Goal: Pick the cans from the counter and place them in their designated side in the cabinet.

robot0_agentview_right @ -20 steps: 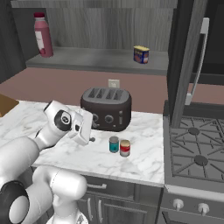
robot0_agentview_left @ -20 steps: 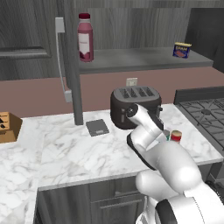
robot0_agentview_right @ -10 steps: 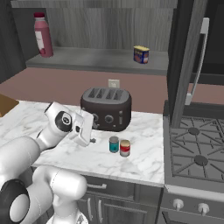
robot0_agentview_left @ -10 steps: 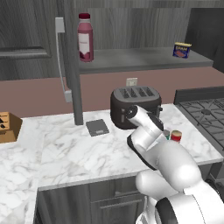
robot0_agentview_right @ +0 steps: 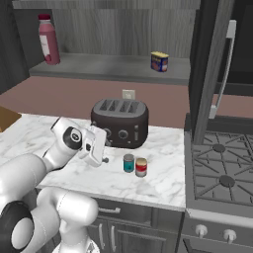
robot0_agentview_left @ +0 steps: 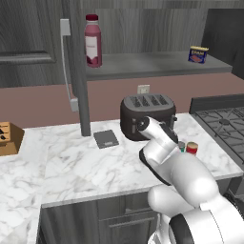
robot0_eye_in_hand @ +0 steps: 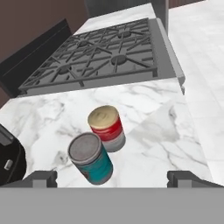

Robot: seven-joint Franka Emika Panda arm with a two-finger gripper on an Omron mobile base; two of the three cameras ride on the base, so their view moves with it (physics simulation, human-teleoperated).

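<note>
Nothing is placed yet: the teal can [robot0_agentview_right: 129, 162] and red can [robot0_agentview_right: 141, 167] stand touching near the counter's [robot0_agentview_right: 163, 183] front edge, cabinet shelf [robot0_agentview_right: 99, 65] awaiting. The gripper [robot0_agentview_right: 105, 150] hovers beside them, jaws wide, empty.

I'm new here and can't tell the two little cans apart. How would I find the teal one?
Find the black toaster on the marble counter. Two short cans stand together in front of it. The teal can is the left one in the right base view, beside the red can.
</note>
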